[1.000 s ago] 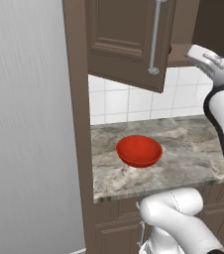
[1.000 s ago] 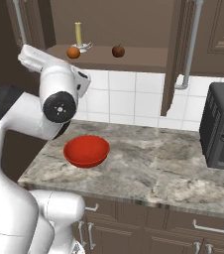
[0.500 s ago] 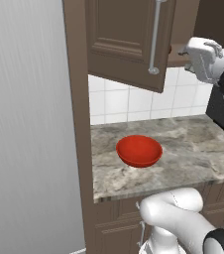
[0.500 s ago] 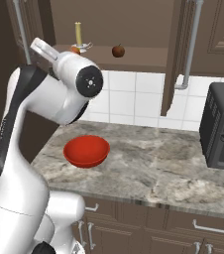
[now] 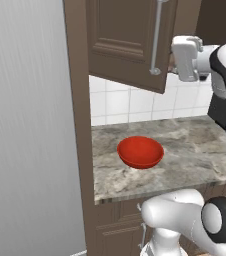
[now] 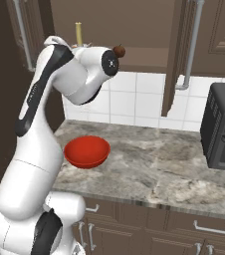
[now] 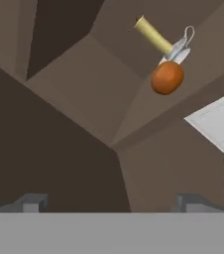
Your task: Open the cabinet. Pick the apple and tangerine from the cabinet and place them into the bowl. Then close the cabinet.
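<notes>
Facing tangerine (image 7: 167, 77), gripper (image 7: 111, 201) well short

Arm raised high, elbow bent, wrist level; gripper (image 7: 112, 201) jaws spread wide, nothing held

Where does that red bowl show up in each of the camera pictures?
Left base view: the bowl sits at centre on the grey counter, below the open cabinet door.
Right base view: the bowl is left of centre on the counter, beside the white arm.
Hand view: not in it.
Shared landmark: the marbled counter under the white tile wall.
</notes>
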Controlling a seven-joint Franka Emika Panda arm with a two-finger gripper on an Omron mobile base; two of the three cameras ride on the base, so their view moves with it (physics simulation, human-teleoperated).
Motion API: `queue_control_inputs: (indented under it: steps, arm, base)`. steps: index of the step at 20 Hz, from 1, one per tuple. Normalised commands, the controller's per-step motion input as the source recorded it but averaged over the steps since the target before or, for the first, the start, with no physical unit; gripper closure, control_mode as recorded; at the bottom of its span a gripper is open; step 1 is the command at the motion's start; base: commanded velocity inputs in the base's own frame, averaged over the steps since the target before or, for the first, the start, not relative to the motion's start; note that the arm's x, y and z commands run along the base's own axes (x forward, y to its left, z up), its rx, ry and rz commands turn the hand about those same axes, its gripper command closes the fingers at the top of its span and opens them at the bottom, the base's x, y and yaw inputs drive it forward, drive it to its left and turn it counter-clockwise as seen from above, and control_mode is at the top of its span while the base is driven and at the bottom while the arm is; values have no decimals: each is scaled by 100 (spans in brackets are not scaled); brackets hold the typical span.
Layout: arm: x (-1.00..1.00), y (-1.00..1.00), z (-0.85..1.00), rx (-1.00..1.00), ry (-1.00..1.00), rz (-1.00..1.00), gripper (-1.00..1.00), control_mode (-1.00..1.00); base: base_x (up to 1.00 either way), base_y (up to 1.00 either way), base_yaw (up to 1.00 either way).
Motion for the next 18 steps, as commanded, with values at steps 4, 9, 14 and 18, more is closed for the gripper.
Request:
queue_control_inputs:
  steps: [4,9,14,18]
  arm:
    - [45,47,-31,0,1,18,-100,-100]
    - [9,100,-20,0,0,9,-100,-100]
    - [-39,100,-11,-7,0,10,-100,-100]
    - [-39,100,-1,-6,-1,7,-100,-100]
  base:
    - [0,0,0]
    - [0,0,0]
    - [0,0,0]
    - [0,0,0]
